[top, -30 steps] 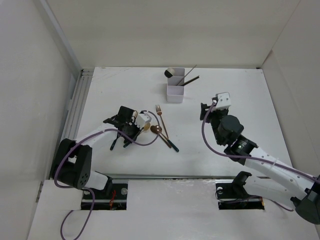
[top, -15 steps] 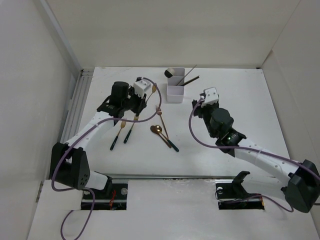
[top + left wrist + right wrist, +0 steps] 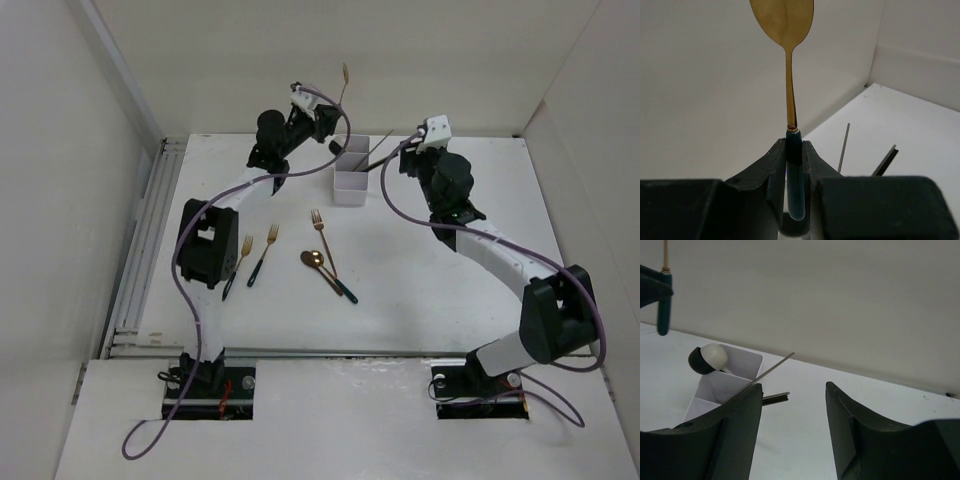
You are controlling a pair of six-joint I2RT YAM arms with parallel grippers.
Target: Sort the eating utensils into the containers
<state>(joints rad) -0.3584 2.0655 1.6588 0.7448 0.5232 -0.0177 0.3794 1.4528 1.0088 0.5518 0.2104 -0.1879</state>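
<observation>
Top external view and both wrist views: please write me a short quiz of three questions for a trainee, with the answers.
1. True or false: the left gripper is shut on a fork.
2. How many utensils lie flat on the table? A two, B five, C six.
3. Fill in: the right gripper is ____.
Key: 1 false, it holds a gold spoon; 2 B; 3 open.

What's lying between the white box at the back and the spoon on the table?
A copper fork, its tines pointing toward the white organizer, its handle alongside the spoon. The top external view shows it.
</observation>
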